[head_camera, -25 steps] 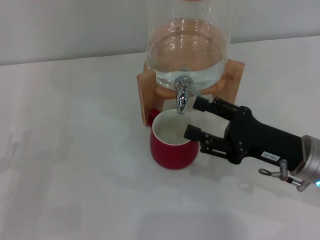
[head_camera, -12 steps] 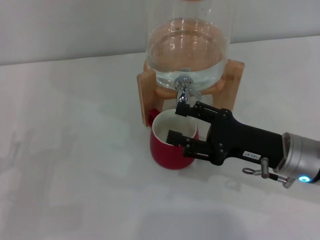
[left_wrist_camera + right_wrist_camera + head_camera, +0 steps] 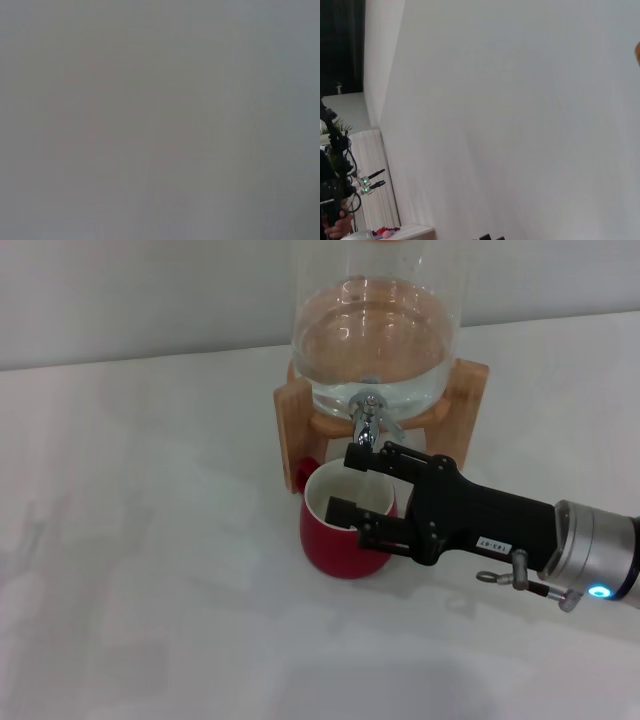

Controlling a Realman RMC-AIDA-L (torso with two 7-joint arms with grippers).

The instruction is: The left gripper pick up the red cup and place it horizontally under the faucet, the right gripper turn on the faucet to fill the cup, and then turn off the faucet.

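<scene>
The red cup (image 3: 338, 548) stands upright on the white table, right below the faucet (image 3: 366, 418), with its small handle toward the wooden stand. My right gripper (image 3: 352, 485) reaches in from the right and is open. Its far finger (image 3: 385, 460) lies across the faucet's spout and hides the tip. Its near finger (image 3: 350, 513) hangs over the cup's cream-white mouth. Whether a finger touches the faucet cannot be told. The left gripper is out of view; the left wrist view is plain grey.
The glass dispenser (image 3: 380, 330) holds water and sits in a wooden stand (image 3: 296, 425) at the back of the white table (image 3: 150, 540). The right wrist view shows a pale wall (image 3: 520, 100).
My right gripper has moved left, from beside the cup to the faucet's spout and over the cup's mouth. The cup has not moved.
</scene>
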